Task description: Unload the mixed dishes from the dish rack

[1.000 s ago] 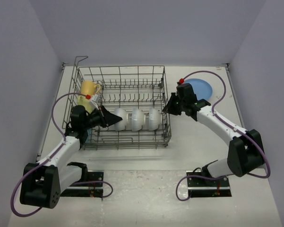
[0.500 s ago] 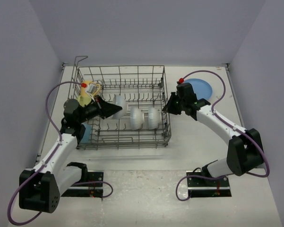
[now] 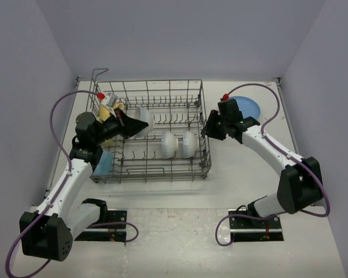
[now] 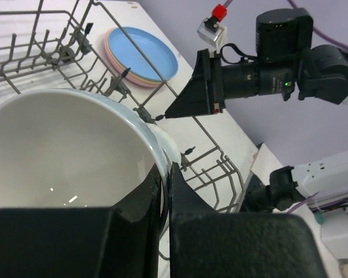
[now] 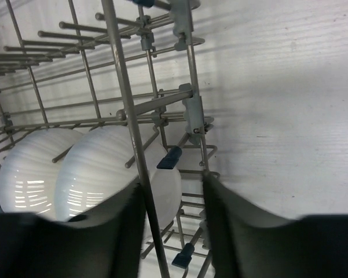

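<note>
Left claw [image 3: 132, 123] is pinched shut on the rim of 1 white bowl [image 3: 141, 119], held over the left-rear part of the dish rack [image 3: 162, 172]. In the left wrist view the fingers [image 4: 143, 200] clamp the bowl [image 4: 63, 145] edge, 1 inside and 1 outside, with the bowl's opening facing the camera.

2 white bowls [image 3: 179, 143] sit on edge side by side in the rack's right half, between tines. Yellow mug [image 3: 109, 114] is at the rack's left-rear, mostly hidden behind the left wrist. Light-blue mug [image 3: 102, 164] is at the near-left corner, partly covered by the left arm; cannot tell if it is inside the wall.

Right claw [image 3: 210, 126] is partly open at the rack's right wall, holding nothing. The wrist view shows 1 upright wire [image 5: 127, 116] standing between its fingers [image 5: 220, 208], so the wall sits between this claw and the 2 bowls [image 5: 116, 174]. Blue clips [image 5: 169, 157] are on the wires.

Plate stack [image 3: 247, 108], blue on top and pink under it, lies on the surface [image 3: 231, 185] right of the rack, behind the right wrist.
</note>
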Robot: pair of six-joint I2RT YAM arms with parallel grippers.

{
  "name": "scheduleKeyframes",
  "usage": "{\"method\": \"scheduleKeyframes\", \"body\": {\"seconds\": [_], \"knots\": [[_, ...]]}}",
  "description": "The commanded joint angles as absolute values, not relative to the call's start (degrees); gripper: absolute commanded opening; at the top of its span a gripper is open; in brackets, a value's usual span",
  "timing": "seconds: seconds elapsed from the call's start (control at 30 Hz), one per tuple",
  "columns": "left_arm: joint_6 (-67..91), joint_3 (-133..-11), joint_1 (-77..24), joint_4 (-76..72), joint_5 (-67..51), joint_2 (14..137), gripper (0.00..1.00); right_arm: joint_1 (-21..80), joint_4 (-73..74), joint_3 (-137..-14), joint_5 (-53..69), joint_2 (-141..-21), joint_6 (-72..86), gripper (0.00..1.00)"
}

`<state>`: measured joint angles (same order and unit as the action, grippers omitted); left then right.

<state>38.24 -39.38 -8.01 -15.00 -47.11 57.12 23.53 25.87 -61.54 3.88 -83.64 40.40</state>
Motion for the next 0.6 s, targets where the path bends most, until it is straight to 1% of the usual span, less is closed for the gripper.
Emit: {"method": "scheduleKeyframes", "body": {"seconds": [0.0, 0.1, 0.13, 0.17, 0.2, 0.23, 0.3, 0.33, 0.37, 0.4, 0.43, 0.47, 0.57], "knots": [[29.03, -48.59, -10.97, -12.24, -40.97, 56.77, 0.0, 21.8, 29.88, -67.49, -1.15, -82.88, 37.36, 0.5], [20.59, -56.14, -18.09, -0.66, -31.14, 60.28, 0.0, 21.8, 33.12, -74.59, -0.35, -82.0, 35.16, 0.72], [18.83, -57.73, -21.85, 0.95, -28.24, 61.08, 0.0, 21.88, 33.74, -75.92, -0.35, -81.65, 34.72, 0.75], [15.24, -59.05, -23.36, 3.14, -24.99, 61.78, 0.0, 21.88, 34.36, -77.33, -0.35, -81.22, 33.85, 0.8], [13.47, -61.24, -25.99, 5.17, -23.83, 63.18, 0.0, 21.88, 35.5, -80.04, -0.35, -80.25, 33.49, 0.93], [11.88, -62.3, -27.23, 6.14, -22.43, 63.89, 0.0, 21.97, 36.29, -81.29, -0.35, -79.64, 33.05, 0.99], [6.52, -65.81, -29.87, 9.82, -19.17, 66.34, 0.0, 21.97, 37.61, -85.05, 0.61, -77.8, 31.56, 0.99], [5.11, -66.96, -33.36, 10.89, -17.07, 67.23, 0.0, 22.06, 38.57, -86.12, 1.4, -77.17, 30.94, 0.99], [2.31, -68.28, -35.49, 12.2, -12.27, 68.11, 0.0, 22.23, 39.28, -87.35, 2.28, -76.65, 30.24, 0.99], [0.89, -70.29, -39.42, 14.04, -10.13, 69.86, 0.0, 22.41, 40.77, -89.8, 2.98, -75.94, 29.89, 0.99], [-0.25, -70.66, -40.94, 14.15, -8.45, 70.39, 0.0, 22.5, 41.39, -90.96, 3.34, -75.76, 29.45, 0.99], [-4.09, -70.93, -42.35, 14.24, -8.09, 70.92, 0.0, 22.76, 42.18, -92.18, 3.69, -75.67, 28.83, 0.99], [-8.68, -72.33, -47.35, 15.02, -7.91, 72.24, 0.0, 23.46, 46.83, -97.1, 7.71, -76.46, 26.47, 0.99]]}}
